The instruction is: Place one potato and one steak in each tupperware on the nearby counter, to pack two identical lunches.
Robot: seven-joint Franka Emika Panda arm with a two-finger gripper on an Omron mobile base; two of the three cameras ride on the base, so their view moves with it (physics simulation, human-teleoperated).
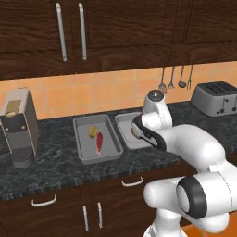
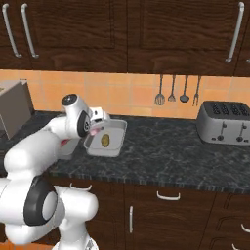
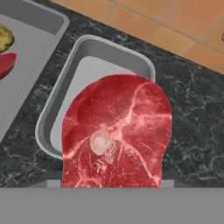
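Red marbled steak (image 3: 116, 131): held in the part-open gripper (image 3: 111, 183), hanging over the smaller tupperware (image 3: 57, 109); soft and slick by my reckoning, best pinched across its flat middle.
Smaller tupperware contents: one potato (image 2: 105, 140), lumpy, yellow-brown.
Larger tupperware (image 1: 83, 139): rigid grey tray holding a potato (image 1: 93, 132) and steak (image 1: 99, 141).
Counter (image 2: 171, 151): hard speckled stone.

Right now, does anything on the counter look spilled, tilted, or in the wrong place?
Nothing stands out. The larger grey tray holds a yellow-brown potato and a red steak. The smaller grey tray holds one potato. A second red steak hangs above that tray at the end effector.
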